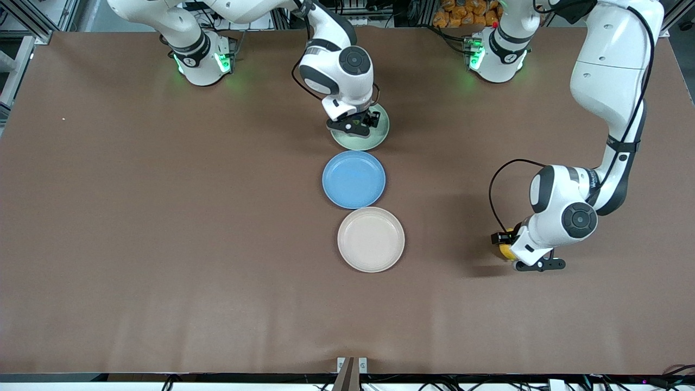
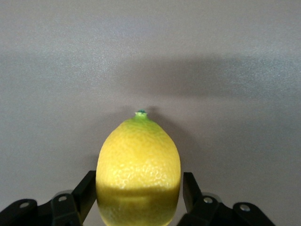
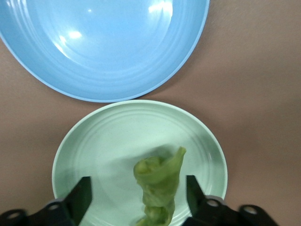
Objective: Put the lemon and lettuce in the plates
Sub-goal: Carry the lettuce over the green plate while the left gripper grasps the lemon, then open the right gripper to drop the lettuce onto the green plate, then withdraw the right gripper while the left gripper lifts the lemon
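Note:
The yellow lemon (image 2: 138,160) sits between the fingers of my left gripper (image 2: 138,190), which are closing but do not yet press its sides, low over the table toward the left arm's end (image 1: 507,252); the lemon (image 1: 504,251) peeks out under the hand. My right gripper (image 1: 355,126) hangs open over the mint green plate (image 1: 376,142). In the right wrist view the wrinkled green lettuce (image 3: 160,181) lies in the mint plate (image 3: 94,150) between the spread fingers of the gripper (image 3: 136,195), touching neither. The cream-white plate (image 1: 371,239) is empty, nearest the front camera.
A blue plate (image 1: 353,179) lies between the mint and cream plates, in one row at the table's middle; it also shows in the right wrist view (image 3: 103,47). Both arms' bases stand along the table's back edge.

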You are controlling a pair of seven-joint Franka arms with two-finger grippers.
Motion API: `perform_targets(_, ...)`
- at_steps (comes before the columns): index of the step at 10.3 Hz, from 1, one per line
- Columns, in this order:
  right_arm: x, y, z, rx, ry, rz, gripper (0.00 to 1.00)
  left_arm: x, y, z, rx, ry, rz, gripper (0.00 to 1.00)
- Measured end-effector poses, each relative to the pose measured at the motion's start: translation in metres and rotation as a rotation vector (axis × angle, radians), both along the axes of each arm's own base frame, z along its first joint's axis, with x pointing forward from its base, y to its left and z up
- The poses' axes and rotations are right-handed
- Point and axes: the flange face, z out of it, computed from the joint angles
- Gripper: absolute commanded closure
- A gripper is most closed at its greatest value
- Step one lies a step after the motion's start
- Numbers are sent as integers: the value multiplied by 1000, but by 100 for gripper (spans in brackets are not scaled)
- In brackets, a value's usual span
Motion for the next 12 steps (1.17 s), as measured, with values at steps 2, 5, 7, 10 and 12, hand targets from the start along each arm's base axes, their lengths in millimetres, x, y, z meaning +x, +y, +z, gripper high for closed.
perform_targets(2, 19, -16, 25, -47, -7, 5, 0, 1, 0, 0, -2, -12, 0, 29)
perform_targets(5, 69, -56, 51, -60, -24, -22, 0, 4, -1, 2, -5, -32, -1, 87)
perform_targets(7, 107, -88, 52, -54, -22, -34, 0, 5, -3, 3, -7, -38, -4, 100)
perform_targets(10, 166, -150, 61, -39, -28, -14, 0, 6, -6, 4, -8, -44, -7, 100)
perform_targets(12, 203, -203, 77, -30, -39, 26, 0, 9, -6, 10, 4, -58, -21, 100)
